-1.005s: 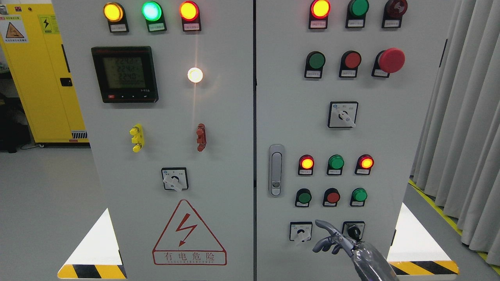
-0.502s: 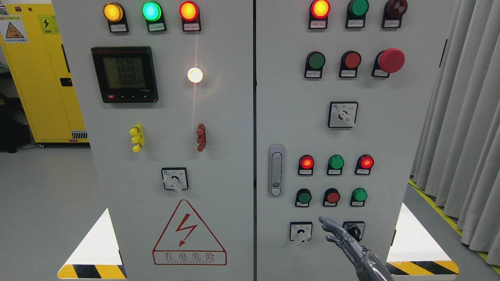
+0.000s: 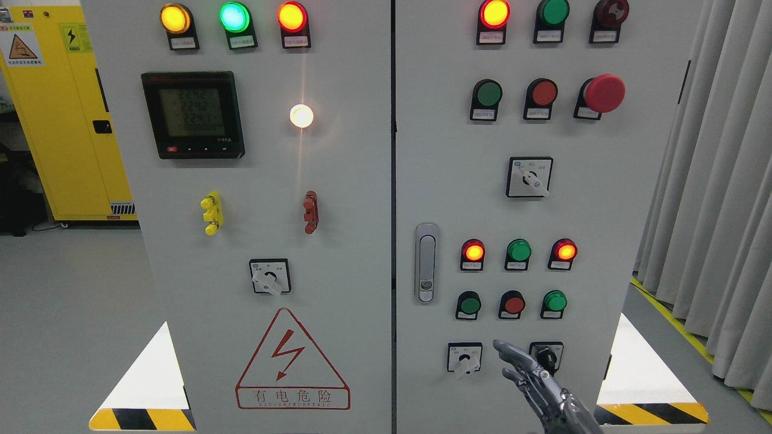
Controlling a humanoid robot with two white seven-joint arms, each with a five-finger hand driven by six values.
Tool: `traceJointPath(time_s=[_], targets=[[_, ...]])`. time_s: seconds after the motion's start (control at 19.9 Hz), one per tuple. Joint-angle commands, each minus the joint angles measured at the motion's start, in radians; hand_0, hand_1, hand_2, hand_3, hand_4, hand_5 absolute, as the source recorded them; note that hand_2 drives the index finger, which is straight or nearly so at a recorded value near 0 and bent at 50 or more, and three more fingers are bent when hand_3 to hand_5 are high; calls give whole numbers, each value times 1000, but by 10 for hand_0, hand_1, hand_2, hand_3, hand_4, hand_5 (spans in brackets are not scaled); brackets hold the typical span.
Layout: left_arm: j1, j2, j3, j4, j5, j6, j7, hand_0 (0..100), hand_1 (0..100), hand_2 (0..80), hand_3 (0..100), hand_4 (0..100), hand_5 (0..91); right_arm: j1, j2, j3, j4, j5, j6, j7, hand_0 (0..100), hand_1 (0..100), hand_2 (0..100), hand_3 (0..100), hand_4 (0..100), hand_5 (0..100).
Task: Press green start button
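Observation:
My right hand reaches up from the bottom edge against the lower part of the right cabinet door. Its fingers are stretched out and hold nothing, and its topmost fingertip points up and to the left. Above the hand is a row of push buttons: a dark green button, a red button and a brighter green button. The fingertip stays below that row, apart from every button. Another green button sits high on the same door. The left hand does not show.
A white rotary switch lies left of the hand and a black key switch right of it. Red lamps glow above the buttons. A door handle, a red mushroom stop and grey curtains are also in view.
The hand was open one second ago; now all fingers are still stretched out. The hand has shifted slightly right.

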Motion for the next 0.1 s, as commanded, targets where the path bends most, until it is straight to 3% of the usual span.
traceJointPath(time_s=[0.0,0.05], targets=[[-21,0,0,-28,0,0,-1,120,556,0,0,0,0,-9,-1,-14,-2,-19,3,1,179,295,0,0,0,0],[-21,0,0,-28,0,0,-1,120,556,0,0,0,0,-9,-1,-15,-1,-19,3,1,179,296,0,0,0,0]])
